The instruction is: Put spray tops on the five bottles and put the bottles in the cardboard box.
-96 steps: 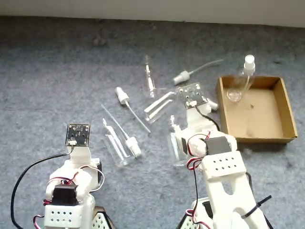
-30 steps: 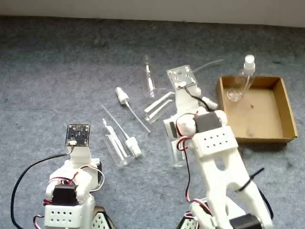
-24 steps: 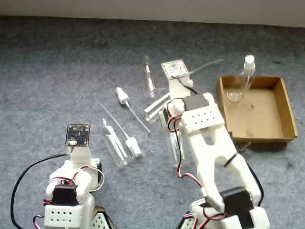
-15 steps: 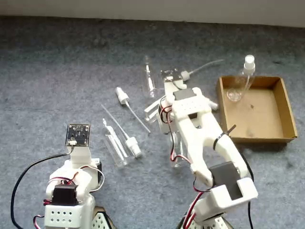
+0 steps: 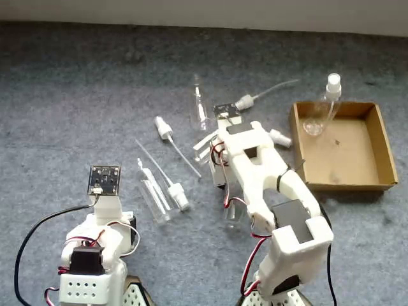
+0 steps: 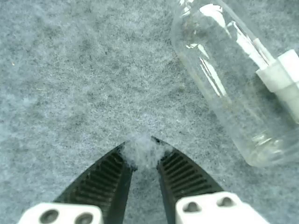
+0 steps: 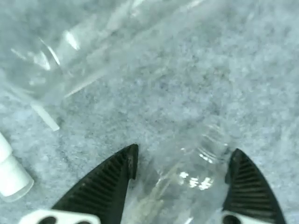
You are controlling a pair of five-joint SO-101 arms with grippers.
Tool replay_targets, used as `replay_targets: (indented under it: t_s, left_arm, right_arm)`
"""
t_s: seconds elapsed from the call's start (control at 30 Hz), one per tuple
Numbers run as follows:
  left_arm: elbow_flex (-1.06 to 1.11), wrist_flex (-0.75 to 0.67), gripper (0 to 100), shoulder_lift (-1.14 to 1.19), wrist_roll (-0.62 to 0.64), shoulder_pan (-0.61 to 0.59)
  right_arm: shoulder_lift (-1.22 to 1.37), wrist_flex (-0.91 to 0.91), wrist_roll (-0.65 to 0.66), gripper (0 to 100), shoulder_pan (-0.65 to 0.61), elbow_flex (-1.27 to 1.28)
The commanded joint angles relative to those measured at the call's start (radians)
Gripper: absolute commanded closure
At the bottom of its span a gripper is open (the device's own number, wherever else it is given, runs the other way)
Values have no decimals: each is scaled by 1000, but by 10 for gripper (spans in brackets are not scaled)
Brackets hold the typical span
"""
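Between the right fingers: the right gripper is wide open with 1 finger on each side of a bare bottle. This bottle lies on the grey carpet, its threaded neck pointing away from the wrist. Nothing looks clamped yet.
Reason for that straddle: gripping the body behind the neck would, I judge, leave the mouth free to take a spray top.
Just ahead of the right gripper: a second bottle lies crosswise, and a loose white top sits close by, within easy reach.
Left gripper: closed to a narrow slit and holding nothing, with its tips down at the carpet. It sits near its own base, probably to stay out of the other arm's way.
Beside the left gripper: a third bottle lies on its side with a spray head across it. As far as I can judge, the head is not screwed on.
Far side of the carpet: a fourth bottle lies flat, with 2 tubed spray tops near it.
Cardboard box: it stands at the right and holds 1 capped bottle leaning on the far wall. By my count that makes 1 of 5 finished.
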Motion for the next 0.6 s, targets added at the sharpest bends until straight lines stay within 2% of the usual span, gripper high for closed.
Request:
replay_targets:
  t_s: [0.0,0.17,0.33,0.57]
  left_arm:
    - [19,-17,995,-5,-9,19]
    - [19,-17,995,-5,-9,19]
    - [19,-17,995,-5,-9,19]
    - [19,-17,995,-5,-9,19]
  right_arm:
    - [-12,-7,-11,803,-1,-50]
    - [-19,-4,-6,821,-1,-50]
    - [-36,74,-5,821,1,-104]
    - [-188,159,-2,821,1,-170]
